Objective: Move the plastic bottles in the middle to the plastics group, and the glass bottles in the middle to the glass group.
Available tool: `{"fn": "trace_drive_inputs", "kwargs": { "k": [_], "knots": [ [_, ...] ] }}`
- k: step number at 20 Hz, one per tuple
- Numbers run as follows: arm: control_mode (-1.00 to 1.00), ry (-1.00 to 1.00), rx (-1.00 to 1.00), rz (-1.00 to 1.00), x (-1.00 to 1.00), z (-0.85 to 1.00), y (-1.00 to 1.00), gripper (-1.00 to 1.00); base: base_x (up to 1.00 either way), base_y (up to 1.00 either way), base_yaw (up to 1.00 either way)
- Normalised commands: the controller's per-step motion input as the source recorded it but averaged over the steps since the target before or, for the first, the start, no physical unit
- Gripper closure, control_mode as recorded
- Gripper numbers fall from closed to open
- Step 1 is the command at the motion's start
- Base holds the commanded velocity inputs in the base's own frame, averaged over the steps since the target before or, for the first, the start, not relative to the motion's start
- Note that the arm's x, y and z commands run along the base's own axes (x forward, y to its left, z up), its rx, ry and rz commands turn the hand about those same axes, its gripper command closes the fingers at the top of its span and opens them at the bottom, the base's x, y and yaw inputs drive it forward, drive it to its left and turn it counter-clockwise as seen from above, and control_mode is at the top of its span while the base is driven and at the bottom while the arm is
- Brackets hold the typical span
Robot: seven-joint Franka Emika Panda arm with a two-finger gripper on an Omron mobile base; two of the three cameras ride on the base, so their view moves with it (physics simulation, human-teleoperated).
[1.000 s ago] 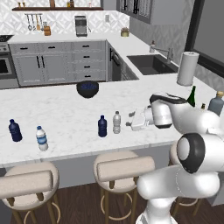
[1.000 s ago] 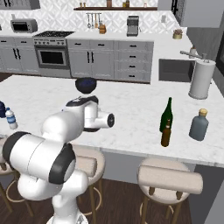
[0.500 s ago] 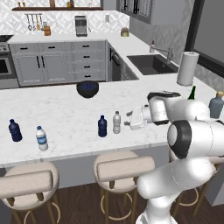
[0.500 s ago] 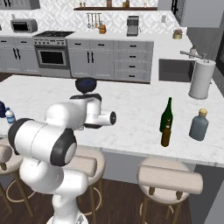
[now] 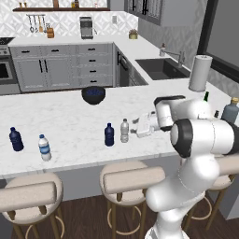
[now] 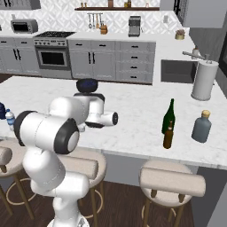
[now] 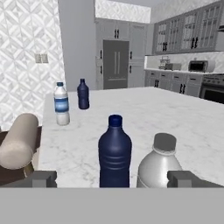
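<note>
Although the arm's own white bulk hides much of the counter [image 6: 133, 119] in the right base view, the gripper [image 5: 136, 129] shows from the left, jaws spread wide and holding nothing, just beside the clear greyish bottle [image 5: 124, 130]. The navy bottle [image 5: 109, 135] stands next to it. The brown bottle [image 6: 168, 135] stands against the green wine bottle [image 6: 168, 116], near the squat grey-blue bottle [image 6: 201, 127].

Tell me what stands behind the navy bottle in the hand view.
Behind the navy bottle, across the counter: a blue-labelled clear bottle and another navy bottle. Counter directly behind it is hidden.
</note>
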Motion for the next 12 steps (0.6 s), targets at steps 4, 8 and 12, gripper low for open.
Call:
{"fn": "trace_drive_inputs", "kwargs": {
  "k": [4,8,12],
  "knots": [
    [-1.00,0.00,0.00,0.00,0.23,-0.14,0.03,-1.00,0.00,0.00,0.00],
    [-1.00,0.00,0.00,0.00,0.18,-0.15,0.00,-1.00,0.00,0.00,0.00],
    [-1.00,0.00,0.00,0.00,0.20,-0.13,0.00,-1.00,0.00,0.00,0.00]
  ]
}}
